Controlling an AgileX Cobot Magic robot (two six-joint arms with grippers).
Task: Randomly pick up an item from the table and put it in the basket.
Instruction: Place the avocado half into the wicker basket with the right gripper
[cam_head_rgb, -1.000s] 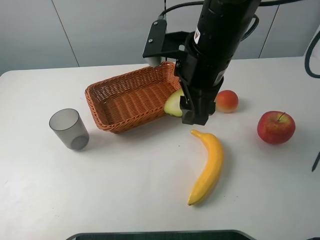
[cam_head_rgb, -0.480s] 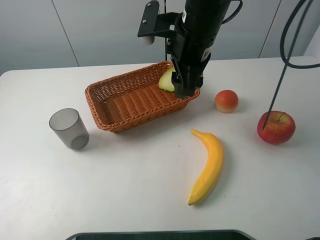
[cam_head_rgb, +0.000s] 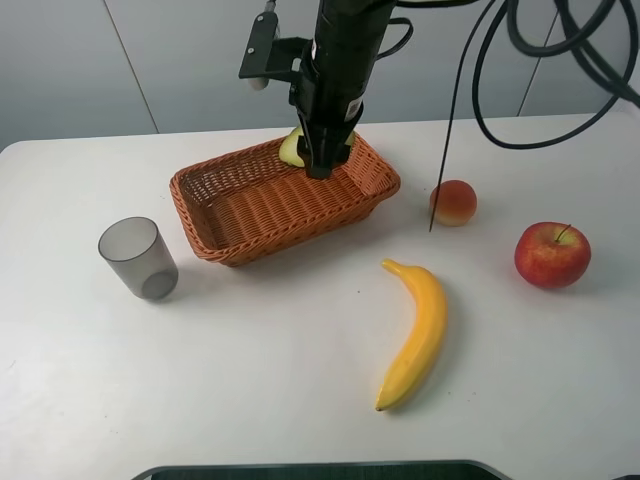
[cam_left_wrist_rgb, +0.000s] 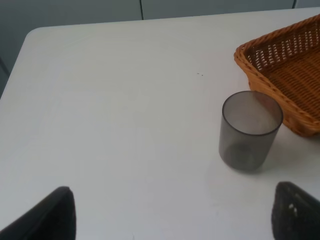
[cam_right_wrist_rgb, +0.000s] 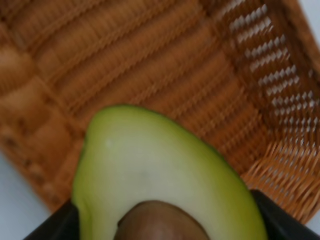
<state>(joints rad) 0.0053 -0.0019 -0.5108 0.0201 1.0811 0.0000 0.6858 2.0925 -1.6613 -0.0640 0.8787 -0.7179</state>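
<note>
The halved avocado (cam_head_rgb: 293, 147) shows pale green flesh and a brown pit in the right wrist view (cam_right_wrist_rgb: 160, 175). My right gripper (cam_head_rgb: 318, 160) is shut on it and holds it above the far side of the woven orange-brown basket (cam_head_rgb: 240, 215), whose weave fills the right wrist view (cam_right_wrist_rgb: 150, 65). The basket stands on the white table (cam_head_rgb: 250, 370). My left gripper (cam_left_wrist_rgb: 170, 210) is open and empty, its two dark fingertips (cam_left_wrist_rgb: 295, 210) apart above bare table near the grey cup (cam_left_wrist_rgb: 248, 131). The left arm does not show in the exterior high view.
A grey translucent cup (cam_head_rgb: 138, 258) stands left of the basket. A yellow banana (cam_head_rgb: 415, 332) lies in front of the basket at the right. A small orange-red peach-like fruit (cam_head_rgb: 453, 202) and a red apple (cam_head_rgb: 552, 254) sit to the right. Black cables (cam_head_rgb: 480, 90) hang behind.
My right gripper has carried the avocado slightly down and to the left, from the basket's near right corner to above its far side. The other fruits and the cup have not moved.
</note>
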